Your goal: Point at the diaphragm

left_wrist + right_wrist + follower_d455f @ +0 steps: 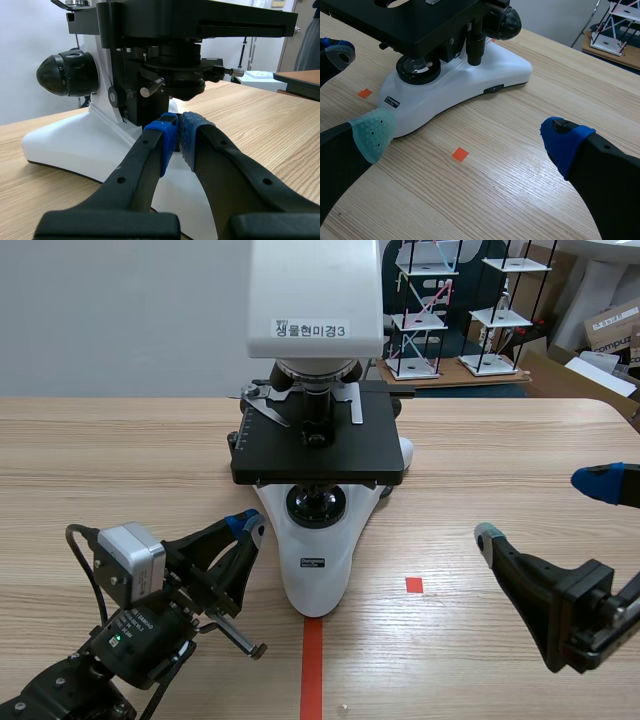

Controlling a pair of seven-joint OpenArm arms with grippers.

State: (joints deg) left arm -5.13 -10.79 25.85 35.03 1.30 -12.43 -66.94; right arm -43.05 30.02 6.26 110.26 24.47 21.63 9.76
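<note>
Left fingers (164, 137): squeezed shut, blue pads touching each other
Left gripper (177, 131): down low right by the white base (315, 575) of the microscope (315, 300), tips aimed up under the stage (320, 450), just below the diaphragm and not touching it
Diaphragm (175, 75): round black unit tucked under the stage, above the base, little metal lever (152, 88) poking out toward the left gripper
Right fingers (372, 132): spread really wide, holding nothing
Right gripper (469, 141): hanging over the wooden table (500, 440), well apart from the microscope, small orange square (460, 154) below the gap
</note>
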